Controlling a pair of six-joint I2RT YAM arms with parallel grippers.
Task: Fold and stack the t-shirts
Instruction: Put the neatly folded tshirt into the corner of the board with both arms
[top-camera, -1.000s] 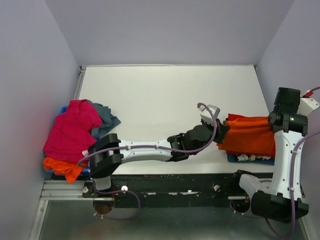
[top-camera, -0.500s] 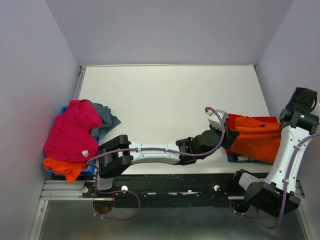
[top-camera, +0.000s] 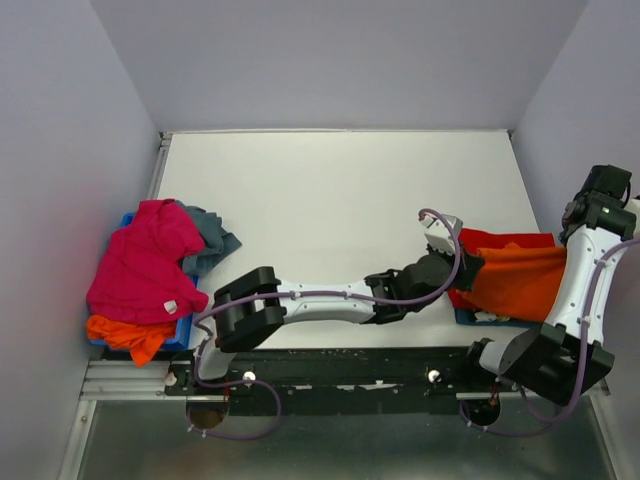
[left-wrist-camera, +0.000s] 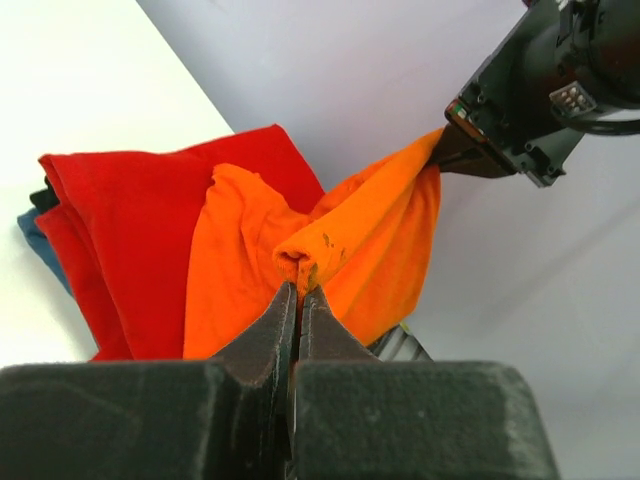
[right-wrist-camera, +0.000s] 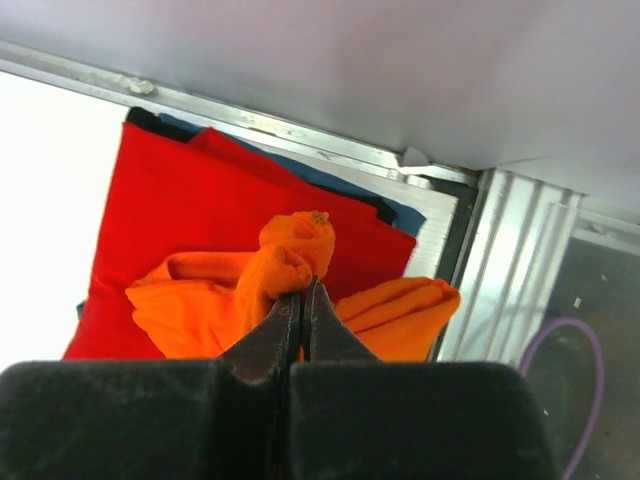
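My left gripper (left-wrist-camera: 298, 292) and right gripper (right-wrist-camera: 302, 290) each clamp a bunched fold of the bright orange t-shirt (left-wrist-camera: 372, 235), which sags over a folded red t-shirt (left-wrist-camera: 130, 215) at four o'clock on the table (top-camera: 330, 200).

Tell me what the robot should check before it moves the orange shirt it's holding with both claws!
1. Left gripper pinching the orange t-shirt: ok.
2. Right gripper pinching the same shirt: ok.
3. Red t-shirt underneath lying folded flat: ok.
4. Orange cloth smooth between the grippers: not ok, it is bunched and sagging.
5. Orange shirt lined up squarely over the red one: cannot tell.
6. Magenta t-shirt on the far pile, apart from both grippers: ok.
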